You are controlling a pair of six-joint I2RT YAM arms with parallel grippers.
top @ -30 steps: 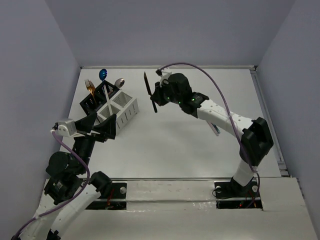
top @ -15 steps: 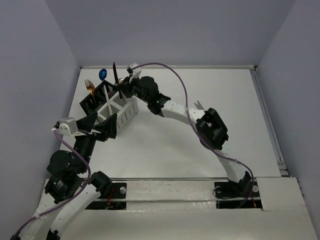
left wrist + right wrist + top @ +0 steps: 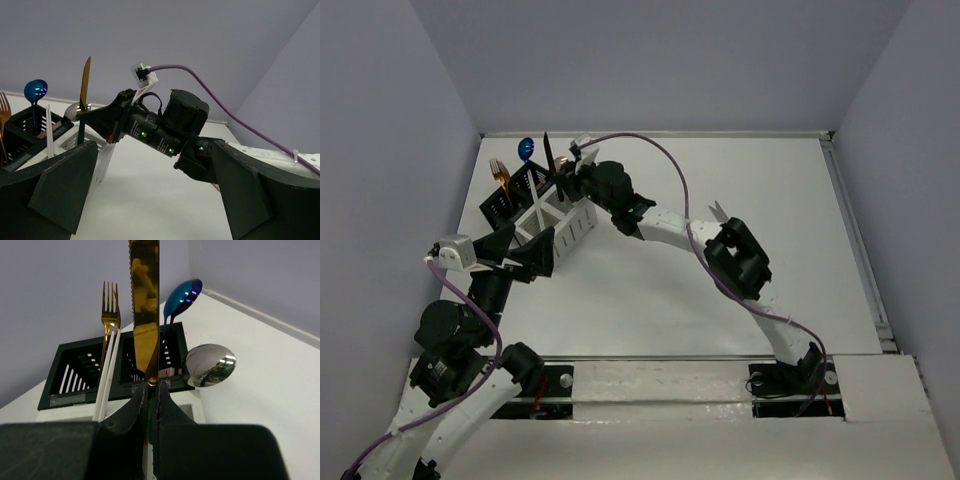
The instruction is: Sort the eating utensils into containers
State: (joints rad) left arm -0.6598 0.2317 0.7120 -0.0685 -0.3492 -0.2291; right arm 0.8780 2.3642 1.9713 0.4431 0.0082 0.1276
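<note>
My right gripper [image 3: 563, 181] is shut on a knife [image 3: 548, 152] with a gold blade and a dark handle. It holds the knife upright, blade up, over the white caddy [image 3: 572, 222]. The right wrist view shows the fingertips [image 3: 142, 392] pinched at the base of the blade [image 3: 145, 305]. The black caddy [image 3: 508, 200] behind holds a blue spoon [image 3: 526, 149] and a gold fork [image 3: 499, 172]. White chopsticks [image 3: 106, 375] and a silver spoon [image 3: 210, 365] stand by the white caddy. My left gripper [image 3: 525, 255] is open and empty just in front of the caddies.
The caddies stand at the table's far left, close to the left wall [image 3: 420, 150]. My right arm [image 3: 735, 260] stretches across the table's middle. In the left wrist view the knife [image 3: 85, 80] and the right gripper's body [image 3: 165, 130] fill the space between my left fingers [image 3: 60, 190].
My right arm has swung left from the table's middle to above the caddies, carrying the knife with it. The left arm has not moved.
</note>
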